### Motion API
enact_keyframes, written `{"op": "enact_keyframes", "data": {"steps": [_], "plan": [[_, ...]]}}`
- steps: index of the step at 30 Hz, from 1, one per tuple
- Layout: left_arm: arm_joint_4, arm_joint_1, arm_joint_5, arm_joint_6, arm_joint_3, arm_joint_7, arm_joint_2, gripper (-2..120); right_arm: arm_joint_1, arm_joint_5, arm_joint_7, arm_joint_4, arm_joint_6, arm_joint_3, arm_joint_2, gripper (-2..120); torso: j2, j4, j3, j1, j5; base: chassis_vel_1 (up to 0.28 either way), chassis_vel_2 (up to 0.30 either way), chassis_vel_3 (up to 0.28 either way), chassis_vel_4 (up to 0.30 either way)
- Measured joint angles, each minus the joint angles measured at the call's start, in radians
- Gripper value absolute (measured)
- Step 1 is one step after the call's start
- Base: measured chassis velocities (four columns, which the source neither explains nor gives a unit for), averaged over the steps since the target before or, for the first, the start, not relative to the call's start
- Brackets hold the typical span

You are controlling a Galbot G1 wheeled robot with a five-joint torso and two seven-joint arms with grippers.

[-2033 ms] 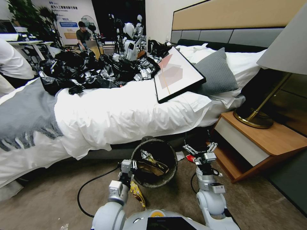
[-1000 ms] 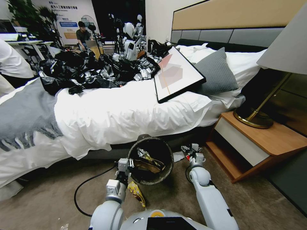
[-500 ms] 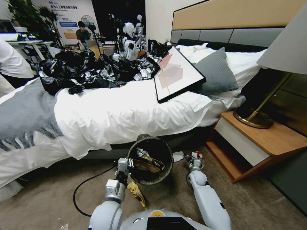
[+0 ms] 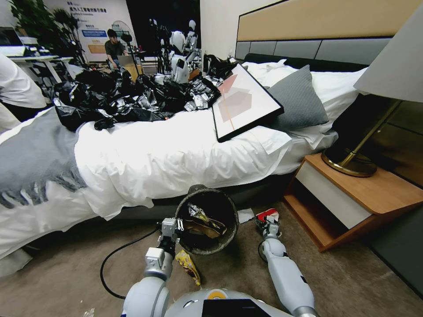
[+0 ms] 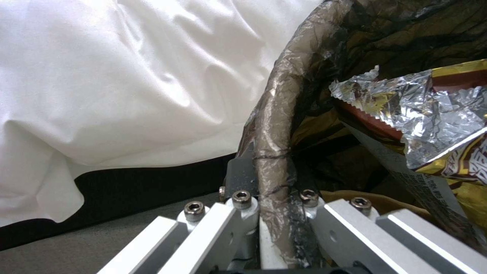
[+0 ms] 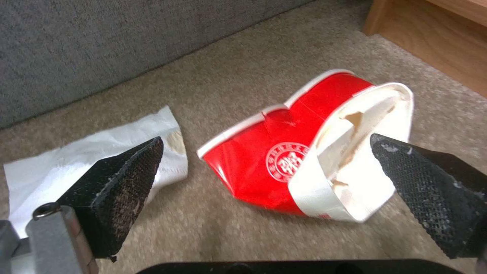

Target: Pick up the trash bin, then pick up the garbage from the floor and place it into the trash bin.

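Note:
The trash bin [image 4: 211, 252], lined with a black bag, hangs tilted toward me in front of the bed. My left gripper [image 4: 170, 226] is shut on its rim [image 5: 274, 125], and a foil wrapper [image 5: 421, 114] lies inside. My right gripper [image 4: 267, 225] is open, low over the carpet. Its fingers [image 6: 121, 175] stand on either side of a crushed red-and-white carton [image 6: 274, 163], not touching it. A white paper [image 6: 76, 163] lies beside the carton [image 4: 266, 214]. A yellow snack wrapper [image 4: 188, 264] lies on the floor below the bin.
The bed's side [image 4: 176, 167] runs right behind the bin. A wooden nightstand [image 4: 352, 198] with a lamp stands to the right of the carton. A black cable [image 4: 116, 255] loops over the carpet on the left. Black bags [image 4: 123, 101] and a framed picture [image 4: 244, 103] lie on the bed.
My right arm has stretched forward and down, bringing its open gripper to the floor around the carton. The bin in my left gripper has shifted slightly left.

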Motion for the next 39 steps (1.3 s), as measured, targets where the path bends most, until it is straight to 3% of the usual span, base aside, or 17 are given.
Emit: {"op": "enact_keyframes", "data": {"steps": [10, 29, 36, 39], "plan": [[-0.003, 0.008, 0.002, -0.006, -0.002, 0.0, 0.0, 0, 0.077, -0.009, 0.018, -0.118, -0.039, -0.004, 0.01, 100, 0.0, 0.0002, 0.0, 0.0, 0.0, 0.0, 0.0, 0.0, 0.0], [0.001, 0.009, 0.009, -0.01, -0.005, -0.002, -0.003, 0, 0.18, -0.008, 0.004, -0.303, -0.006, 0.001, -0.002, 99, 0.0, 0.0001, 0.0, 0.0, 0.0, 0.0, 0.0, 0.0, 0.0], [0.0, 0.014, 0.01, -0.013, -0.01, -0.002, -0.002, 0, 0.189, -0.018, -0.014, -0.327, 0.021, 0.001, -0.002, 89, 0.0, 0.0002, 0.0, 0.0, 0.0, 0.0, 0.0, 0.0, 0.0], [0.0, 0.014, 0.011, -0.014, -0.008, -0.003, -0.002, 0, 0.179, -0.017, -0.014, -0.317, 0.023, 0.001, -0.004, 76, 0.0, 0.0001, 0.0, 0.0, 0.0002, 0.0, 0.0, 0.0, 0.0]]}}
